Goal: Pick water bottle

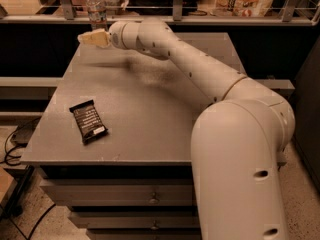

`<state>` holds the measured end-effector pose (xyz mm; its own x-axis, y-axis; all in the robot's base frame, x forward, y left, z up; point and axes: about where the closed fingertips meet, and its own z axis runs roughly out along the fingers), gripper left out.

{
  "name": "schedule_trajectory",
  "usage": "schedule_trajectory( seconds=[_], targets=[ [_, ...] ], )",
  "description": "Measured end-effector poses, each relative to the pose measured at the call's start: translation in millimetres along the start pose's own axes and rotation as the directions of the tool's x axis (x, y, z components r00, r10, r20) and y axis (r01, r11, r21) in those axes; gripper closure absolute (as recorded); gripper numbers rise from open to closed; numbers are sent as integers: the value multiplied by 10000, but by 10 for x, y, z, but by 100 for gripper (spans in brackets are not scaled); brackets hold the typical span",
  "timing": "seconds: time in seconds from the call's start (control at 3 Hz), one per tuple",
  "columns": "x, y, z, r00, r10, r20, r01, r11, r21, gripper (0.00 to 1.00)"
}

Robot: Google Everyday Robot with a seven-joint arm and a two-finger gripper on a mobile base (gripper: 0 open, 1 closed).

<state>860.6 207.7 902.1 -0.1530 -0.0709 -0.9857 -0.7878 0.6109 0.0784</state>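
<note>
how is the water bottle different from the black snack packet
The water bottle stands upright at the far edge; the snack packet lies flat near the front. The bottle is clear with a white cap; the packet is black. The pincer hangs just before the bottle, far from the packet. Both sit toward the left.

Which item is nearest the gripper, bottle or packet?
The water bottle, upright just behind the gripper; the dark packet lies flat near the table's front edge.
</note>
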Motion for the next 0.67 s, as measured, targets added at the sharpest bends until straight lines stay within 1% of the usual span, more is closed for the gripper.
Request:
schedule_trajectory(
  seconds=[0.67],
  targets=[
    [0,-77,246,9993,320,218,-327,9989,325,0]
  ],
)
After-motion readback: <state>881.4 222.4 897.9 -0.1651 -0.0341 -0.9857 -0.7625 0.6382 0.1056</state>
